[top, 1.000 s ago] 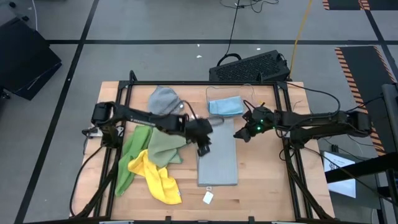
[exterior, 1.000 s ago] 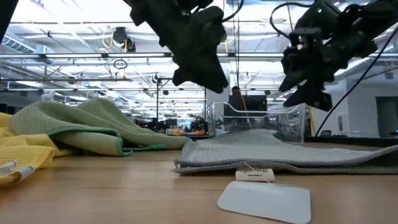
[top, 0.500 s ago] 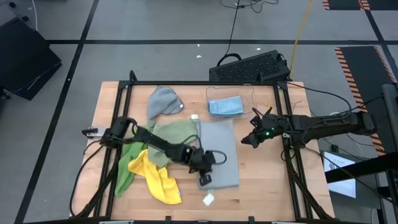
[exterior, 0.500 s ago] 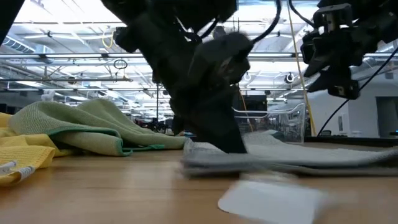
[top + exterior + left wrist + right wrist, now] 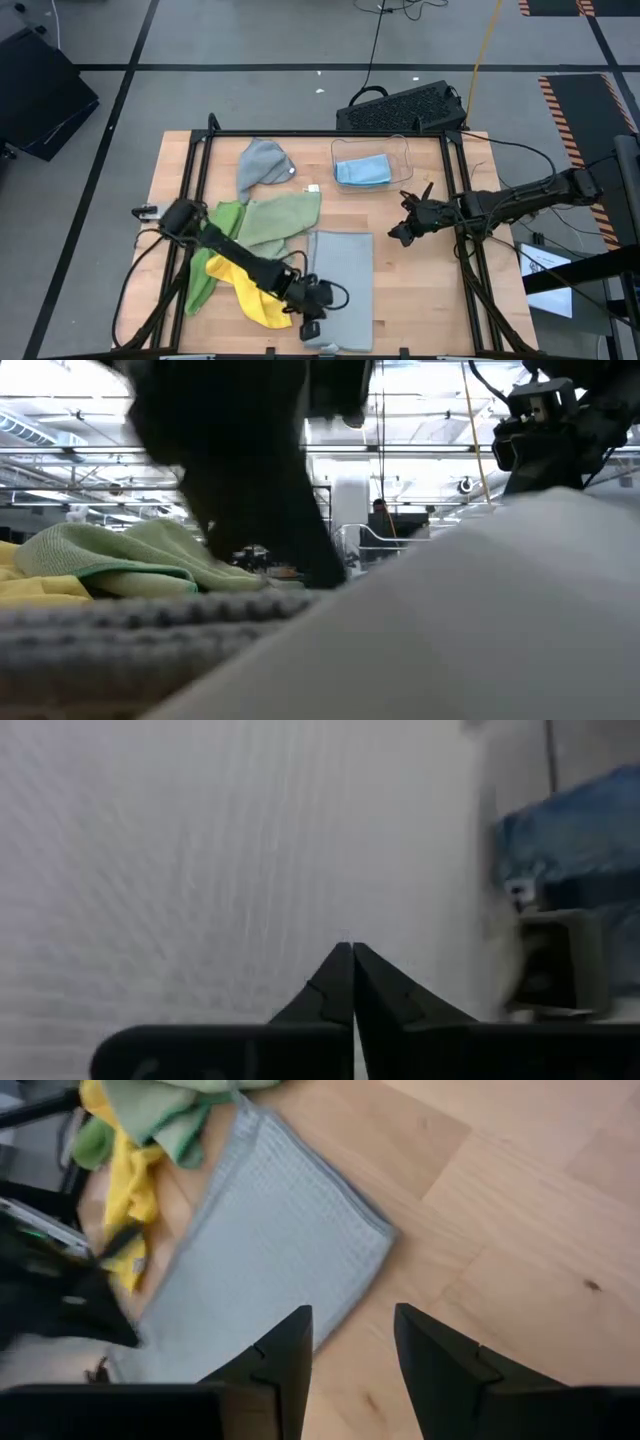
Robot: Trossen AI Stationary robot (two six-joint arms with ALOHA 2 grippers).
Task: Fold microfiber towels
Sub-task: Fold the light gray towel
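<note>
The left tool [image 5: 308, 322] sits low at the near edge of the surface [image 5: 420, 290], its fingers pressed fully together, and it appears pressed on top of the grey towel [image 5: 342, 280], short of its near edge, that lies as a long rectangle stretching away from it toward the clear bin [image 5: 410, 160]. In its own wrist view the closed fingers [image 5: 345, 990] meet at a point with grey weave filling everything ahead of them. The right tool [image 5: 405, 228] hovers just off the far right corner of that same towel, fingers [image 5: 285, 1355] partly apart and holding nothing, the corner lying just ahead of them on bare wood. The step in hand looks like dragging this cloth toward the near edge of the surface, so the press should move the full thickness of the cloth, not only the top layer, and the drag should run straight along the towel's length so the sides stay aligned. The right tool would do well to keep off the far corner so the cloth can slide. To the left tool's left lie the yellow towel [image 5: 250, 285], bright green towel [image 5: 205, 270] and sage green towel [image 5: 275, 220] in a loose heap; beyond them is a crumpled second grey towel [image 5: 262, 162], and the light blue towel [image 5: 362, 172] rests in the bin.
</note>
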